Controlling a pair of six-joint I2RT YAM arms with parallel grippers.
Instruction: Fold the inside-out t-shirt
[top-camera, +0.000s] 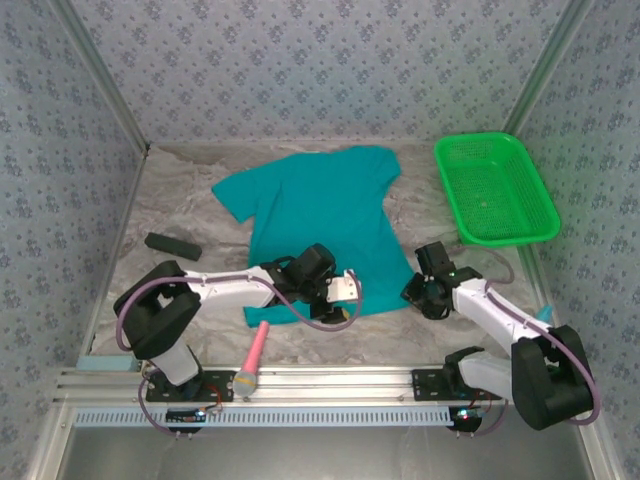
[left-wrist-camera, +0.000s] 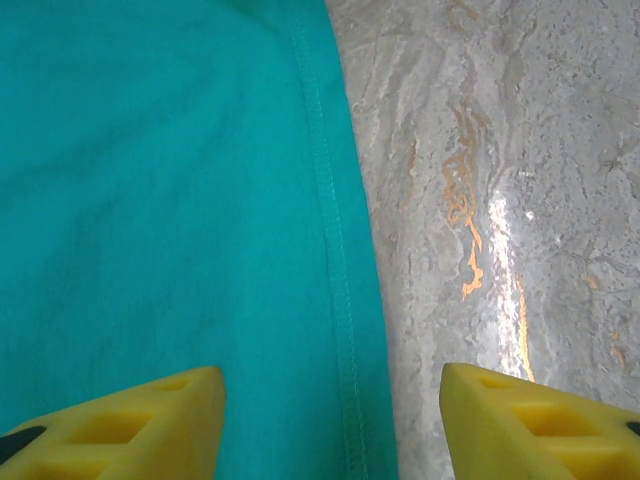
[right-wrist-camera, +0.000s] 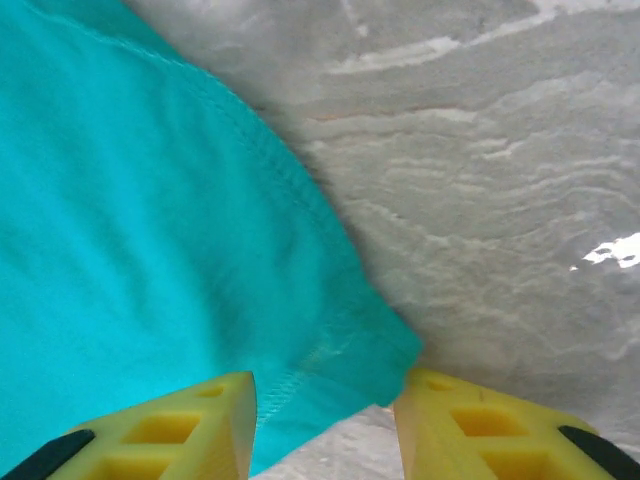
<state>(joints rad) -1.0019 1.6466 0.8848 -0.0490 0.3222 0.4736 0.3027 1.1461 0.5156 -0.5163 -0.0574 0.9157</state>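
The inside-out t-shirt (top-camera: 315, 215) lies spread flat on the marbled table, collar end far, hem near. My left gripper (top-camera: 350, 296) sits low over the near hem. In the left wrist view its yellow fingers (left-wrist-camera: 150, 420) stand wide apart: one over the teal cloth (left-wrist-camera: 170, 200), the other over bare table, with the stitched hem between them, so my left gripper (left-wrist-camera: 332, 378) is open. My right gripper (top-camera: 413, 290) is at the shirt's near right corner. The corner (right-wrist-camera: 360, 350) lies between its fingertips, which are still apart but closing, so my right gripper (right-wrist-camera: 325, 385) is part open.
A green plastic basket (top-camera: 495, 190) stands at the back right. A black bar-shaped object (top-camera: 172, 244) lies left of the shirt. A pink-handled tool (top-camera: 255, 352) rests by the table's front edge. Patterned walls close in the table on three sides.
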